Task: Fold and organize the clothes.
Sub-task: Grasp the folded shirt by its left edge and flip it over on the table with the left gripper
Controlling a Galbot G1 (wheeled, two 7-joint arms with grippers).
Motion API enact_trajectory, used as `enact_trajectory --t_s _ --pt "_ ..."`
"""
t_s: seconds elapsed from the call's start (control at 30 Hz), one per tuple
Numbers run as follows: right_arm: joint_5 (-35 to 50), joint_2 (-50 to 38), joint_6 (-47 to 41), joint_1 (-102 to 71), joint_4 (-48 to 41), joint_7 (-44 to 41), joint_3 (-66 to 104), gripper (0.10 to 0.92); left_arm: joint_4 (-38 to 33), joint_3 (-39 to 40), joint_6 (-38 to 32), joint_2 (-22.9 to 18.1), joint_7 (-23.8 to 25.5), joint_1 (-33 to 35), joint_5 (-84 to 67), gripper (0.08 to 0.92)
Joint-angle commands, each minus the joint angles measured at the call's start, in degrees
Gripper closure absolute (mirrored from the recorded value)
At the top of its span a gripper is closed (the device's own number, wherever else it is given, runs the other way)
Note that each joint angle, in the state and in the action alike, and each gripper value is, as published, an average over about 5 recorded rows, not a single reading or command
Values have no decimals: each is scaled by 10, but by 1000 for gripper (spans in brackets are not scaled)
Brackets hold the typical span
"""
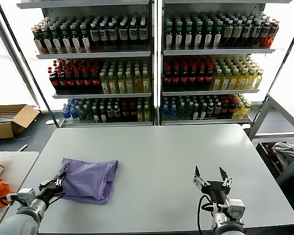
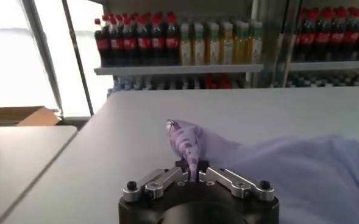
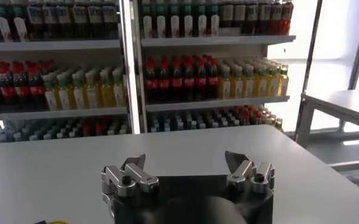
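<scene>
Lavender cloth lies fairly flat, folded into a rough rectangle, on the robot's left side of the grey worktop (image 1: 152, 161), and that cloth is the T-shirt (image 1: 88, 180) waiting to be squared up. The left claw (image 1: 54, 186) sits low at the shirt's near-left corner, pinched tight on a twisted ridge of fabric that stands up between its fingers in the wrist view (image 2: 189, 149). To my eye the step in hand is carrying that corner over to make a fold; it would go best with the cloth lifted only enough to clear the layer beneath and drawn across evenly, so the rest does not drag or rumple. The right claw (image 1: 212, 179) hovers well apart over bare worktop, spread wide and holding nothing. Open surface stretches toward the middle and the far side, so a fold in that direction has room. The near-left edge of the worktop lies close by.
</scene>
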Motion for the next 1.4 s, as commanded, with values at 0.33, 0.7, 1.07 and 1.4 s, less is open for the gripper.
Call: enact_trajectory --t_s 0.33,0.7,1.07,1.4 --pt "-1 1 -2 2 -12 1 -8 203 -91 -124 13 117 -1 -12 22 869" --pt "-11 9 6 -45 0 0 26 203 -230 265 15 -87 -2 -7 263 869" --pt "-50 20 10 -72 5 -2 10 203 -76 410 55 -155 -22 -80 282 869" --pt "-44 53 9 -53 -14 0 -19 203 -111 385 27 -150 -37 -99 175 858"
